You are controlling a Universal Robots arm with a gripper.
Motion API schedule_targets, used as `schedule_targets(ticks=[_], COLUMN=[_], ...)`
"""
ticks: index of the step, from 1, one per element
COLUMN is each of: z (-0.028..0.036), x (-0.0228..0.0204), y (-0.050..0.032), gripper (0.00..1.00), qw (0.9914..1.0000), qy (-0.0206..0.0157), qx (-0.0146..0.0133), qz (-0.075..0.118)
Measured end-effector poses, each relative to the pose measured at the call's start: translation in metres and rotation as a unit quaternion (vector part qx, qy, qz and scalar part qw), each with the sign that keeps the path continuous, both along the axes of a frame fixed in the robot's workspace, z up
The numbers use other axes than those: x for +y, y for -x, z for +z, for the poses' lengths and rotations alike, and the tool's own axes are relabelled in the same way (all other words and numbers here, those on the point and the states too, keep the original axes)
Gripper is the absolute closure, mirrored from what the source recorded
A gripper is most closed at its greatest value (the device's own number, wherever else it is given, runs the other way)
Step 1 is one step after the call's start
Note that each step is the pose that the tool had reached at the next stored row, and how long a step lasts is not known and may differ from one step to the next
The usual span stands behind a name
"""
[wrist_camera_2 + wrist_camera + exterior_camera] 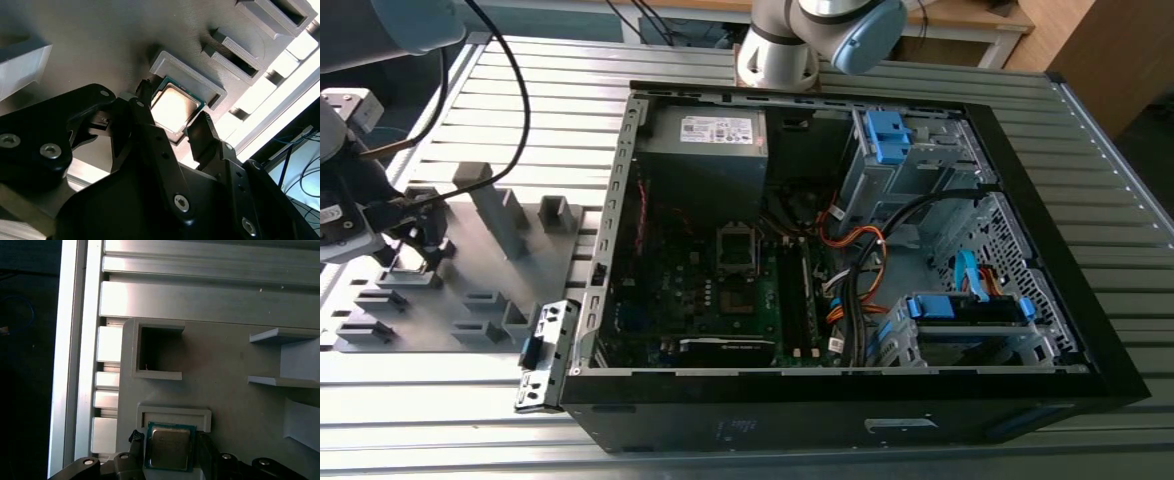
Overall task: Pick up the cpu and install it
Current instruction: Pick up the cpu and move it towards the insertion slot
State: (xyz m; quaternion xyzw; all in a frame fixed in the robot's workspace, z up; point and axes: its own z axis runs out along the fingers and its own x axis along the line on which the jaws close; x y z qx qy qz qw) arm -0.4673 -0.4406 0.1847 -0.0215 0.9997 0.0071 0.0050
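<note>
The cpu is a small square chip with a pale metal top and a green rim. It lies at a grey U-shaped holder on the grey fixture plate. In both wrist views my gripper straddles the chip, one black finger beside each of two opposite edges, not yet shut on it. In the exterior view my gripper hangs over the plate at the exterior view's left, well apart from the open black computer case. The motherboard's cpu socket sits inside the case.
Tall grey blocks and low grey holders stand on the fixture plate around my gripper. An empty square pocket lies beside the chip's holder. Cables, blue drive brackets and a power supply fill the case. The table is ribbed aluminium.
</note>
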Motion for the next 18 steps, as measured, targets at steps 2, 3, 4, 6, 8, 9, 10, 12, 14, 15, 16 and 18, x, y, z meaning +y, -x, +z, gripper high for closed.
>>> schedule_targets(ticks=[2, 3, 4, 6, 8, 9, 10, 12, 14, 15, 16, 18], z=[0.0000, 0.0000, 0.0000, 0.0000, -0.0001, -0.0002, -0.0003, -0.0003, -0.0003, -0.0003, -0.0003, -0.0004], x=[0.0000, 0.0000, 0.0000, 0.0000, 0.0000, 0.0000, 0.0000, 0.0000, 0.0000, 0.0000, 0.0000, 0.0000], y=[0.0000, 0.0000, 0.0000, 0.0000, 0.0000, 0.0000, 0.0000, 0.0000, 0.0000, 0.0000, 0.0000, 0.0000], gripper=[0.44, 0.44, 0.44, 0.44, 0.44, 0.44, 0.44, 0.44, 0.44, 0.44, 0.44, 0.44], qw=[1.00000, 1.00000, 1.00000, 1.00000, 1.00000, 1.00000, 1.00000, 1.00000, 1.00000, 1.00000, 1.00000, 1.00000], qy=[0.0000, 0.0000, 0.0000, 0.0000, 0.0001, 0.0002, 0.0002, 0.0002, 0.0002, 0.0002, 0.0002, 0.0002], qx=[0.0000, 0.0000, 0.0000, 0.0000, 0.0000, 0.0000, 0.0000, 0.0000, 0.0000, 0.0000, 0.0000, 0.0000], qz=[0.000, 0.000, 0.000, 0.000, 0.000, 0.000, 0.000, 0.000, 0.000, 0.000, 0.000, 0.000])
